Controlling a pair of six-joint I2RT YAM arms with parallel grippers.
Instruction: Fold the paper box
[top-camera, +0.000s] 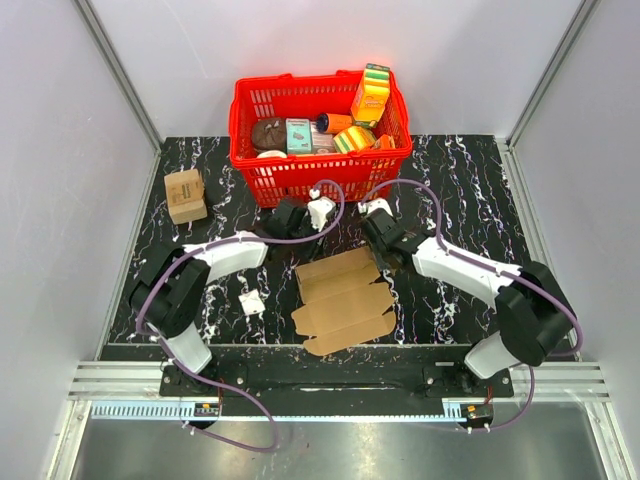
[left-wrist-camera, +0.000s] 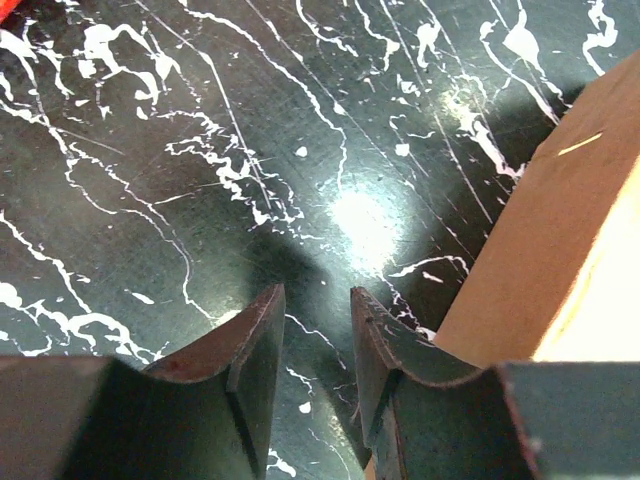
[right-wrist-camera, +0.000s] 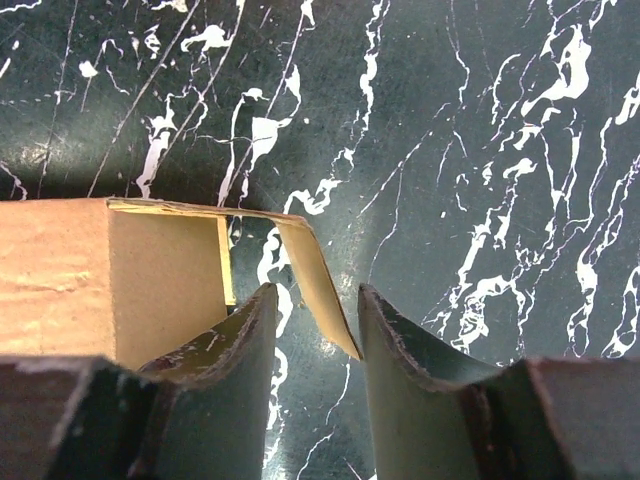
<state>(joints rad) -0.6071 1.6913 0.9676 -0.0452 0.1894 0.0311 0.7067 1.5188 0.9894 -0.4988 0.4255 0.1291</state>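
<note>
- The paper box (top-camera: 343, 300) lies mostly flat at the centre of the black marbled table (top-camera: 460, 180), towards its near edge and between the two arms. The notched flaps point to 6 o'clock.
- Over at the box's 1 o'clock corner, the right gripper (right-wrist-camera: 315, 290) is down low with its jaws spread.
- In the right wrist view a raised cardboard flap runs into the gap between the fingers (right-wrist-camera: 400, 340). It looks loose rather than pinched, though I cannot tell if it brushes a finger.
- The left gripper (left-wrist-camera: 315, 295) hovers at the box's 11 o'clock, jaws apart, with only bare table between them.
- In the left wrist view a cardboard wall rises at 3 o'clock, just beside the right-hand finger (left-wrist-camera: 385, 345).
- The red basket (top-camera: 250, 105) sits at 12 o'clock at the far edge, filled with colourful packages.
- A small tan box (top-camera: 185, 194) stands at 10 o'clock, well apart from the cardboard.
- A white scrap (top-camera: 251, 302) lies at the paper box's 9 o'clock, near the left arm.
</note>
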